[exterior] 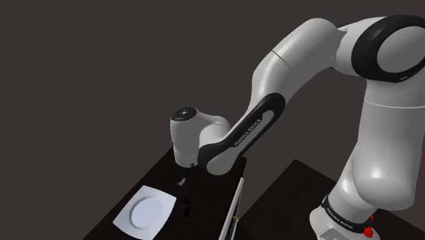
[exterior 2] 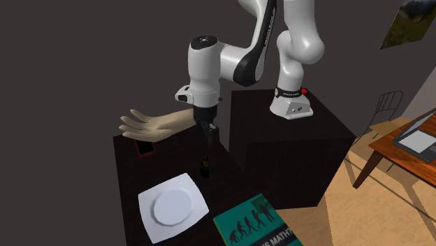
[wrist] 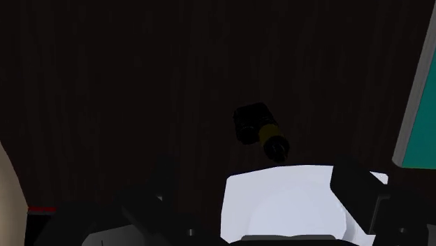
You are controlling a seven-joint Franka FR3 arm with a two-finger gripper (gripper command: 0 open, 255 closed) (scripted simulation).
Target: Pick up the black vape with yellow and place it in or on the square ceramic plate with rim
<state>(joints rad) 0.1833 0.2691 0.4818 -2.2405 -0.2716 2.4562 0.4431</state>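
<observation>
The little black vape (exterior 2: 205, 168) with its yellow band sits on the dark table (exterior 2: 131, 183). It looks like it stands up on its end. Nothing holds it. It is just beside the far corner of the white square plate (exterior 2: 173, 207), so I think it needs only a short trip to get there.

The gripper (exterior 2: 207, 134) hangs right above the vape, with a gap of air between them. In the wrist view its two black fingers (wrist: 356, 187) stand wide apart with nothing in them, and the vape shows out ahead of the gap. I think the arm is lined up this way so it can go straight down and close on the vape. The vape is small and thin, so it could tip over if one finger bumps it first.

The plate lies flat on the near side of the vape in the second exterior view. It has a raised rim and a round dip in the middle. That rim should help stop the vape from rolling off.

Other things sit around. A teal book (exterior 2: 258, 225) lies near the plate, on the second exterior view's right. A pale model hand (exterior 2: 148, 124) and a flat red-edged thing (exterior 2: 144, 149) lie far back on that view's left, well apart from the vape. They look out of the way, so the arm need not go round them.
</observation>
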